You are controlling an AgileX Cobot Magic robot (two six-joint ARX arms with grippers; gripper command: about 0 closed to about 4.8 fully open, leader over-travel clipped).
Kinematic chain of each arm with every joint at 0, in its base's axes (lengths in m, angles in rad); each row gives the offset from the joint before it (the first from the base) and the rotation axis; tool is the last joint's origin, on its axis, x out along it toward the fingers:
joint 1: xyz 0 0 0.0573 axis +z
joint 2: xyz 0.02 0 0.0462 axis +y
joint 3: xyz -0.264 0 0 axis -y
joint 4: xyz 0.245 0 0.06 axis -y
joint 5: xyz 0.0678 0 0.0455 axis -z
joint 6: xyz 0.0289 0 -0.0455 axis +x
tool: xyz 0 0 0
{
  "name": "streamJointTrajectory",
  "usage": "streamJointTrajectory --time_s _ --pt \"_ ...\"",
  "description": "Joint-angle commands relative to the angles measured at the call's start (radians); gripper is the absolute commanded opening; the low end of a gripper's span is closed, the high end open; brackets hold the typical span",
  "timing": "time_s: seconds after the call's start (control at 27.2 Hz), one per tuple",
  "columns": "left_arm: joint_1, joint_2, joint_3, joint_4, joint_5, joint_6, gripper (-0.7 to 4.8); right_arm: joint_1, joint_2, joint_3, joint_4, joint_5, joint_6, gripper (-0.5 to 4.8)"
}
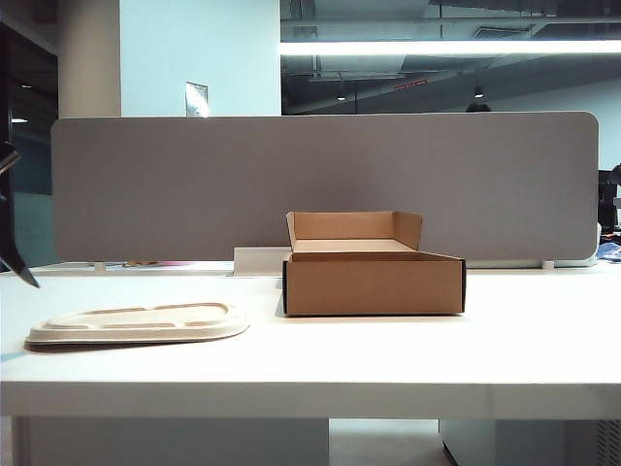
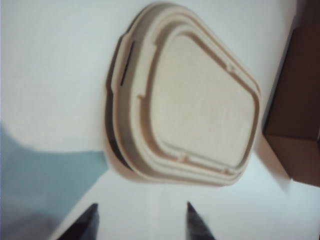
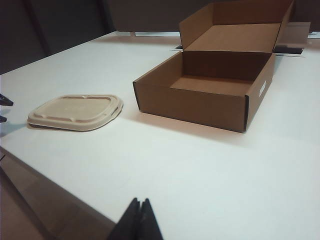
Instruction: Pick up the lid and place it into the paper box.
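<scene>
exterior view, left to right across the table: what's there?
left gripper at the left edge, open, above the table → lid flat on the table → paper box. Right gripper isn't in this view.

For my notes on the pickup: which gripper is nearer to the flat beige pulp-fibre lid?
Left. The left gripper hangs open just beside the lid, near the table's left edge. The right gripper, shut, sits far off at the near table edge, away from lid and box.

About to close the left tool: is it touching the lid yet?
Apart. The left wrist view shows the left tool open, bare table between its fingertips and the lid.
</scene>
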Motion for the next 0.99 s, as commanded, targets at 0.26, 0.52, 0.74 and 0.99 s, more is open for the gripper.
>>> streamJointTrajectory --time_s 0.26,0.52,0.74,0.99 --pt "-0.040 0.094 0.007 0.100 -0.039 -0.098 2.18 0.000 -0.001 -0.006 0.011 -0.002 0.000 -0.08" --pt "-0.077 0.151 0.051 0.100 -0.098 -0.098 2.18 0.000 -0.001 -0.006 0.011 -0.002 0.000 -0.08" --pt "-0.077 0.184 0.072 0.100 -0.111 -0.159 2.18 0.000 -0.001 -0.006 0.010 -0.002 0.000 -0.08" --pt "-0.081 0.242 0.072 0.140 -0.117 -0.179 2.18 0.000 -0.001 -0.006 0.011 -0.002 0.000 -0.08"
